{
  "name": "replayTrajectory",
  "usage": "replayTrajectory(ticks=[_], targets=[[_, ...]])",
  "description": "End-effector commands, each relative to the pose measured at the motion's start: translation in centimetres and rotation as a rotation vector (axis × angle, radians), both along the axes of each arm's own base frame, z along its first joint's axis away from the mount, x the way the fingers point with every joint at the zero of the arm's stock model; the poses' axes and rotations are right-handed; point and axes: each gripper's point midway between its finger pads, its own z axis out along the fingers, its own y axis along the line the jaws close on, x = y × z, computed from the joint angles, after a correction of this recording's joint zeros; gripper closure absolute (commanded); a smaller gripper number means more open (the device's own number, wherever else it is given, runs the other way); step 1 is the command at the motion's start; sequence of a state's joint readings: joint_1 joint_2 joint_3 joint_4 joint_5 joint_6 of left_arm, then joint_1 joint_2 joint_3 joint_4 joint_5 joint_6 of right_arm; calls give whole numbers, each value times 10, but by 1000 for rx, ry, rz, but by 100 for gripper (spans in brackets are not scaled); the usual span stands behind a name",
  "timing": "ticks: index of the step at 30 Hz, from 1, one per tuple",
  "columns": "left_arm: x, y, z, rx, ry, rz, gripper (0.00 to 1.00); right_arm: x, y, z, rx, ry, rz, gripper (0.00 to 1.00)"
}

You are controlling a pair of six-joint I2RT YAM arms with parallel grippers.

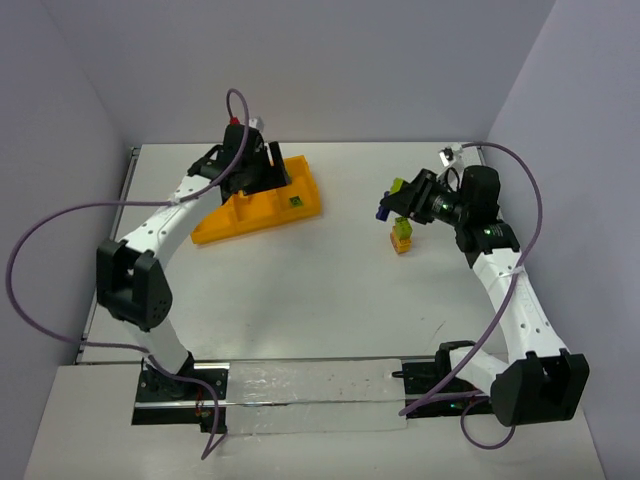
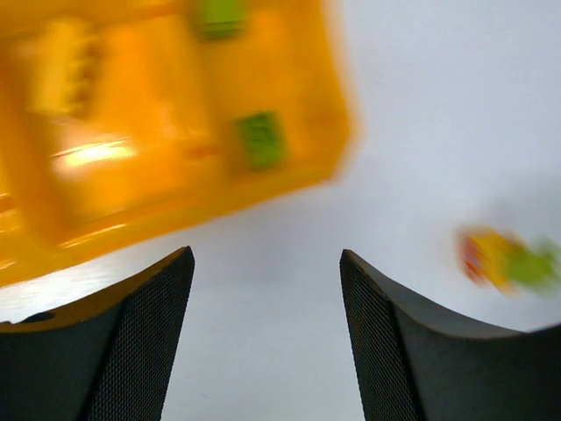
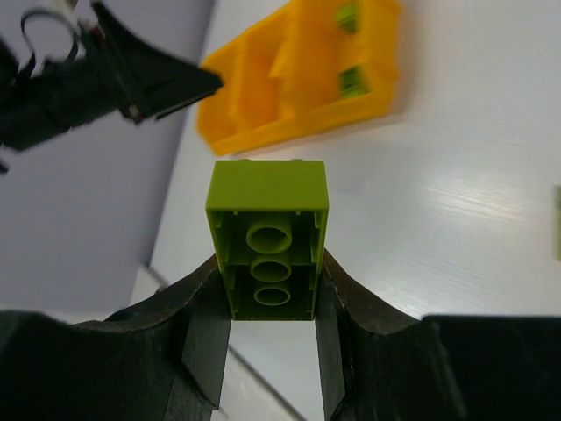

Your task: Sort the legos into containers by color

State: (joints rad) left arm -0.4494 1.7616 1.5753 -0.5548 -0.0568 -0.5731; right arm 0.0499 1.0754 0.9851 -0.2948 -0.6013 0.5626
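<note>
Firmly, the right gripper (image 3: 270, 263) pinches a lime brick (image 3: 267, 197) between its jaws.

QTY PER KIND
- Tray (image 1: 240, 215), orange-yellow: 1 pc.
- Lime green legos: 4 pcs. In-tray brick A (image 3: 353, 81) and in-tray brick B (image 3: 347, 14). Held brick (image 3: 267, 219) and stack-top brick (image 1: 402, 229) are both well right of tray.
- Orange-yellow legos: at least 2 pcs, stack-base brick (image 1: 401, 247), right of tray, and one in tray.
- Dark purple-blue piece (image 1: 381, 212): 1 pc, right of tray.
- Grippers: 2 pcs, left gripper (image 2: 265, 256) and right gripper (image 3: 269, 263).
</note>
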Motion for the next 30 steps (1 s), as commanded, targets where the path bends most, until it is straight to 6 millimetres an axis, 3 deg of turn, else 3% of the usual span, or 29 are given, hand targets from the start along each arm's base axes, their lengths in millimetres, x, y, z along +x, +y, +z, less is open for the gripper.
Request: replayTrajectory(ticks=[1, 3, 6, 9, 18, 23, 30], targets=[[-51, -70, 87, -304, -157, -489, 24, -42, 51, 39, 150, -175, 432, 100], [-77, -85, 105, -402, -181, -649, 21, -60, 67, 43, 165, -190, 563, 100], [-99, -94, 124, -485, -203, -779, 19, -72, 79, 47, 130, -216, 646, 100], [-122, -104, 143, -597, -207, -936, 17, -84, 91, 36, 68, -197, 706, 100], [-149, -118, 165, -716, -200, -1103, 16, -96, 103, 34, 55, -164, 806, 100], [-169, -133, 168, -723, -189, -1198, 16, -95, 107, 36, 64, -155, 825, 100], [-179, -147, 152, -721, -132, -1237, 16, -99, 110, 36, 62, -155, 842, 100]])
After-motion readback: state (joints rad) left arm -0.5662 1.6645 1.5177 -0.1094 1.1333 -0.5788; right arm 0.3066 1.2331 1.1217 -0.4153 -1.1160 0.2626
